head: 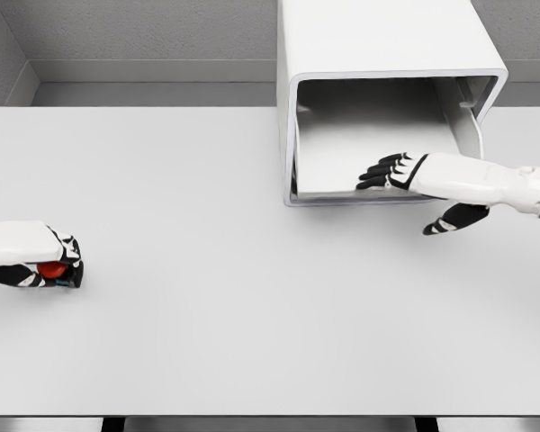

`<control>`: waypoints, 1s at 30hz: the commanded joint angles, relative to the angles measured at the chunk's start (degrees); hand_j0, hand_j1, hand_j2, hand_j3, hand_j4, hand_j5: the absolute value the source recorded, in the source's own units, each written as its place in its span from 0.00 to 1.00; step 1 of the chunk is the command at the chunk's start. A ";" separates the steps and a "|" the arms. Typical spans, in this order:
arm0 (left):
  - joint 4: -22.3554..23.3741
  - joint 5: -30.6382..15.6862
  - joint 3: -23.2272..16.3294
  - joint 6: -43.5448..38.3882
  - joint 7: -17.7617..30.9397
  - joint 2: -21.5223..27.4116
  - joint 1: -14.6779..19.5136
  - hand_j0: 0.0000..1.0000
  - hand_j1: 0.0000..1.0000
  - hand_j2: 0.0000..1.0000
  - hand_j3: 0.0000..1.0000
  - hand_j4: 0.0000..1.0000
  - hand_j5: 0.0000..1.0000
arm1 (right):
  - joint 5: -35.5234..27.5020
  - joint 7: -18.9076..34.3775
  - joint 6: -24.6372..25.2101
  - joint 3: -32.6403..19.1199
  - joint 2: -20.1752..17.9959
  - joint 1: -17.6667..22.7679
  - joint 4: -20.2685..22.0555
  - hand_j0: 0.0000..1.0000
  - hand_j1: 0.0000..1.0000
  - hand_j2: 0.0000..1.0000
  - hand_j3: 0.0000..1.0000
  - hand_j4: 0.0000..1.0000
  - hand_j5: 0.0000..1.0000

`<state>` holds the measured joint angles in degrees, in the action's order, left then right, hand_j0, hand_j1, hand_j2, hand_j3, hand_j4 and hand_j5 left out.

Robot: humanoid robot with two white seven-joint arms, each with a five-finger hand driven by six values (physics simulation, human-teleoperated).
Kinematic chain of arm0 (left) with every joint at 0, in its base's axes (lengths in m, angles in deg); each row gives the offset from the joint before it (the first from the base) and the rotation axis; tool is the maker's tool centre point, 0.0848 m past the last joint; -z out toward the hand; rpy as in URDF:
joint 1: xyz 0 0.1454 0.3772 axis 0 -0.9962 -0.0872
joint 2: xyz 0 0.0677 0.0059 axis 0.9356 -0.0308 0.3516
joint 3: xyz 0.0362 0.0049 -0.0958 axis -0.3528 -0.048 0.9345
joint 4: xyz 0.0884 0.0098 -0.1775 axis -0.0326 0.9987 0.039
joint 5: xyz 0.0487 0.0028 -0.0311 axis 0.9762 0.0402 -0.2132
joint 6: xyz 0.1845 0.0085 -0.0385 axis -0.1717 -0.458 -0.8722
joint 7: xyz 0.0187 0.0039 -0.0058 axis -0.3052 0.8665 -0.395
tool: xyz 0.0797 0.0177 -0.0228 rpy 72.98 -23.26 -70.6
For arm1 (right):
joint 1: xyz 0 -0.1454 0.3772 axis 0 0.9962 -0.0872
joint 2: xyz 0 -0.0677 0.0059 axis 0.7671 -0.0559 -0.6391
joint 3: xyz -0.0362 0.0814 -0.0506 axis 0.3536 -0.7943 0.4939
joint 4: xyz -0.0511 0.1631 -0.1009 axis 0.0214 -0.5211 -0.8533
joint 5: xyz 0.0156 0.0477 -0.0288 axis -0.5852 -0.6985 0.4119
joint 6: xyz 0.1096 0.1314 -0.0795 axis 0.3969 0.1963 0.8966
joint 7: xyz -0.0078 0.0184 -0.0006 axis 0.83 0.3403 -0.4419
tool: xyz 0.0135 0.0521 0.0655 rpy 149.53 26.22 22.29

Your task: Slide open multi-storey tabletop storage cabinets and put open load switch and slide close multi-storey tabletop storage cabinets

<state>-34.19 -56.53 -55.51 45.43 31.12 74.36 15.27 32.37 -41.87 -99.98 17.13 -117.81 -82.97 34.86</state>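
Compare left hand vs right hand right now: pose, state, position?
The left hand sits at the table's left edge, its fingers curled around a small red-topped load switch; the right hand holds nothing. The left hand is far from the storage cabinet; the right hand reaches across the cabinet's open front, fingers extended. Both are white with black fingers.

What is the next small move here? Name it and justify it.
Probably carry the left hand, closed on the red-buttoned load switch, right toward the cabinet. Its drawer looks open and empty, the right hand at its front edge.
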 commanded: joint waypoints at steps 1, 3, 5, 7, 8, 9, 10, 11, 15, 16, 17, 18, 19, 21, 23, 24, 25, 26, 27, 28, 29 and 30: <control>0.16 -0.45 0.40 -0.12 -0.05 -0.01 0.01 0.48 0.48 0.48 0.48 0.48 0.48 | -0.42 -0.18 0.10 -0.09 -1.67 0.00 1.59 1.00 1.00 1.00 1.00 1.00 1.00; 0.33 -0.62 0.76 -0.12 -0.05 -0.45 0.71 0.48 0.48 0.48 0.48 0.48 0.48 | -0.42 -0.27 0.10 -0.09 -2.20 0.09 2.03 1.00 1.00 1.00 1.00 1.00 1.00; 0.42 -0.71 0.76 -0.12 -0.13 -1.77 1.85 0.48 0.48 0.48 0.48 0.48 0.48 | -0.42 -0.45 0.10 -0.09 -3.60 0.62 2.91 1.00 1.00 1.00 1.00 1.00 1.00; 0.42 -0.71 0.76 -0.12 -0.13 -2.65 3.00 0.48 0.48 0.48 0.48 0.48 0.48 | -0.42 -1.15 0.10 -0.09 -4.13 0.70 3.00 1.00 1.00 1.00 1.00 1.00 1.00; 0.42 -0.80 0.76 -0.12 -0.13 -3.52 3.70 0.48 0.48 0.48 0.48 0.48 0.48 | -0.42 -1.15 0.10 -0.09 -4.31 1.05 3.00 1.00 1.00 1.00 1.00 1.00 1.00; 0.42 -0.80 0.76 -0.12 -0.13 -3.88 4.14 0.48 0.48 0.48 0.48 0.48 0.48 | -0.42 -1.15 0.10 0.00 -4.40 1.05 3.00 1.00 1.00 1.00 1.00 1.00 1.00; 0.42 -0.88 0.76 -0.12 -0.22 -4.40 4.31 0.48 0.48 0.48 0.48 0.48 0.48 | -0.42 -1.15 0.10 0.00 -4.40 1.05 3.00 1.00 1.00 1.00 1.00 1.00 1.00; 0.42 -1.24 0.76 -0.12 -0.22 -4.76 4.66 0.48 0.48 0.48 0.48 0.48 0.48 | -0.42 -1.15 0.10 0.00 -4.40 1.05 3.00 1.00 1.00 1.00 1.00 1.00 1.00; 0.33 -1.76 0.76 -0.12 -0.22 -6.42 6.25 0.48 0.48 0.48 0.48 0.48 0.48 | -0.42 -1.24 0.10 0.00 -4.40 1.05 3.35 1.00 1.00 1.00 1.00 1.00 1.00; 0.33 -1.76 0.76 -0.12 -0.13 -6.69 6.42 0.48 0.48 0.48 0.48 0.48 0.48 | -0.51 -1.24 0.10 0.09 -4.48 1.23 4.31 1.00 1.00 1.00 1.00 1.00 1.00; 0.33 -1.76 0.76 -0.12 -0.22 -7.22 6.86 0.48 0.48 0.48 0.48 0.48 0.48 | -0.51 -1.24 0.10 0.09 -4.57 1.76 4.67 1.00 1.00 1.00 1.00 1.00 1.00; 0.33 -1.76 0.76 -0.12 -0.22 -7.74 7.13 0.48 0.48 0.48 0.48 0.48 0.48 | -0.51 -1.33 0.10 0.26 -5.45 1.93 5.02 1.00 1.00 1.00 1.00 1.00 1.00; 0.33 -1.85 0.76 -0.12 -0.22 -8.18 7.83 0.48 0.48 0.48 0.48 0.48 0.48 | -0.51 -1.85 0.10 0.26 -5.80 2.28 5.19 1.00 1.00 1.00 1.00 1.00 1.00; 0.33 -1.94 0.76 -0.12 -0.22 -9.06 8.18 0.48 0.48 0.48 0.48 0.48 0.48 | -0.51 -2.03 0.10 0.18 -6.51 2.37 5.28 1.00 1.00 1.00 1.00 1.00 1.00; 0.33 -2.20 0.76 -0.12 -0.13 -9.68 8.80 0.48 0.48 0.48 0.48 0.48 0.48 | -0.68 -2.12 0.10 0.00 -6.68 2.37 5.28 1.00 1.00 1.00 1.00 1.00 1.00; 0.33 -2.20 0.67 -0.12 -0.22 -10.12 8.80 0.48 0.48 0.48 0.48 0.48 0.48 | -1.04 -2.12 0.10 -0.17 -6.68 2.37 5.28 1.00 1.00 1.00 1.00 1.00 1.00; 0.33 -2.20 0.76 -0.12 -0.22 -10.29 8.88 0.48 0.48 0.48 0.48 0.48 0.48 | -1.04 -2.12 0.10 -0.97 -6.77 2.37 5.28 1.00 1.00 1.00 1.00 1.00 1.00; 0.33 -2.20 0.76 -0.12 -0.22 -10.38 8.88 0.46 0.46 0.46 0.46 0.46 0.46 | -1.30 -2.12 0.10 -1.23 -6.95 2.37 5.28 1.00 1.00 1.00 1.00 1.00 1.00; 0.33 -2.20 0.67 -0.12 -0.22 -10.64 8.88 0.45 0.45 0.45 0.45 0.45 0.45 | -1.74 -2.12 0.10 -1.41 -7.03 2.37 5.28 1.00 1.00 1.00 1.00 1.00 1.00; 0.33 -2.20 0.76 -0.12 -0.22 -10.73 9.06 0.45 0.45 0.45 0.45 0.45 0.45 | -1.74 -2.21 0.10 -1.67 -7.03 2.37 5.28 1.00 1.00 1.00 1.00 1.00 1.00; 0.25 -2.29 0.67 -0.12 -0.22 -11.00 9.76 0.45 0.45 0.45 0.45 0.45 0.45 | -1.74 -4.22 0.10 -1.76 -7.12 1.93 5.28 1.00 1.00 1.00 1.00 1.00 1.00; 0.24 -2.73 0.67 -0.12 -0.22 -11.35 9.85 0.45 0.45 0.45 0.45 0.45 0.45 | -1.74 -4.58 0.10 -2.37 -7.30 1.85 5.28 1.00 1.00 1.00 1.00 1.00 1.00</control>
<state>-33.89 -58.55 -54.85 45.45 30.92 63.55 25.21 31.16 -45.18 -100.00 15.50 -124.81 -81.13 40.13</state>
